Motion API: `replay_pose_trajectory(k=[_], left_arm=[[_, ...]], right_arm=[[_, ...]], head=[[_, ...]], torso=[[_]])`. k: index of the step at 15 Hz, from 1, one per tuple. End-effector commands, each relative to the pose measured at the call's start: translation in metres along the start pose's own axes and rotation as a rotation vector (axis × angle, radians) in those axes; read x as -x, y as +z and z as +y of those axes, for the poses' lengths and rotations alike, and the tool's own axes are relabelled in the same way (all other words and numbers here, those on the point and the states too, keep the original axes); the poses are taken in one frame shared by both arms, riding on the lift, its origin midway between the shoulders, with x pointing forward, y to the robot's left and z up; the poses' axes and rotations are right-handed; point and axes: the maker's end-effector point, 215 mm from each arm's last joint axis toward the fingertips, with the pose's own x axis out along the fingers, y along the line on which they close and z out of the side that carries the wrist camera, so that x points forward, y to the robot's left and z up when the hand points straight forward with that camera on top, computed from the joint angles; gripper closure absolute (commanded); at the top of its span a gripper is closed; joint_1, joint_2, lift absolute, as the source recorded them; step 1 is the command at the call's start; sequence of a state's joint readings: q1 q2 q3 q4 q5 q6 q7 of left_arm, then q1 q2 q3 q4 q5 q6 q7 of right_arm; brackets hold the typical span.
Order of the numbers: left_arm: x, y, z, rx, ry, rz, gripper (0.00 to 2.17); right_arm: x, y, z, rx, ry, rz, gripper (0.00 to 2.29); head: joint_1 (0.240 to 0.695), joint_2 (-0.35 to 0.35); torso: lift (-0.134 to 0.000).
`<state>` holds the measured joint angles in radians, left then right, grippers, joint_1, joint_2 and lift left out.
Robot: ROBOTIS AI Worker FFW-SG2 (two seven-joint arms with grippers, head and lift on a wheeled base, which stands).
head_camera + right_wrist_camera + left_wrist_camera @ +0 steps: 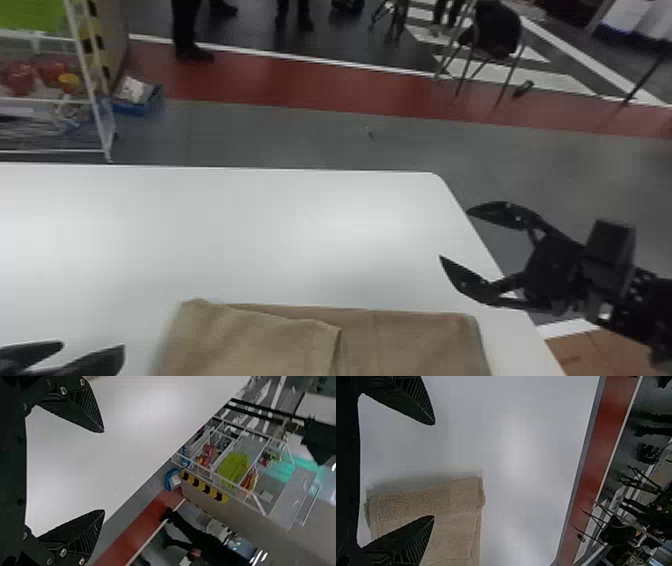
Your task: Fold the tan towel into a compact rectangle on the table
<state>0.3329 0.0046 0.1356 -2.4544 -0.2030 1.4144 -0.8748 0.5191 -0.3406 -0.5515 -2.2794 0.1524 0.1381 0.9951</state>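
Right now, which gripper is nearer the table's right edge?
Right. The right gripper hovers by the table's right edge; the left gripper is off past the towel's left side.

Left claw point(93, 345) spread apart; right claw point(454, 235) gaping, pointing leftward.

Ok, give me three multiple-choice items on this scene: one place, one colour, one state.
1. Where is the left gripper in the head view?
A) Left of the towel
B) Right of the towel
C) Beyond the table's far edge

2. What colour is the towel?
A) Blue
B) Green
C) Tan

3. How is the right gripper?
A) Shut on the towel
B) Open and empty
C) Shut and empty

1 A: it shows lower left.
2 C: the cloth looks tan.
3 B: its fingertips stand apart, nothing between.
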Motion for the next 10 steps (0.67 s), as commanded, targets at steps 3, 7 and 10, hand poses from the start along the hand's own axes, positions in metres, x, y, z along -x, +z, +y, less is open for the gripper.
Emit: replay_pose_trajectory(k=[3,7,10], left_arm=[[0.0,0.003,0.002,0.002,0.01,-0.013,0.04],[-0.006,0.001,-0.003,-0.001,0.008,-0.006,0.04],[-0.008,-0.003,-0.009,0.001,-0.007,0.003,0.04]], right_arm=[[-0.002,0.047,0.074,0.553,0.194,-0.09,0.18],[0.003,0.031,0.13,0.846,0.356,-0.082,0.19],[-0.003,0.009,0.153,0.961,0.442,-0.05,0.22]], head=[[0.695,-0.207],[0.695,-0.125],[0.695,-0.118]], torso=[[-0.123],[-0.123],[-0.123]])
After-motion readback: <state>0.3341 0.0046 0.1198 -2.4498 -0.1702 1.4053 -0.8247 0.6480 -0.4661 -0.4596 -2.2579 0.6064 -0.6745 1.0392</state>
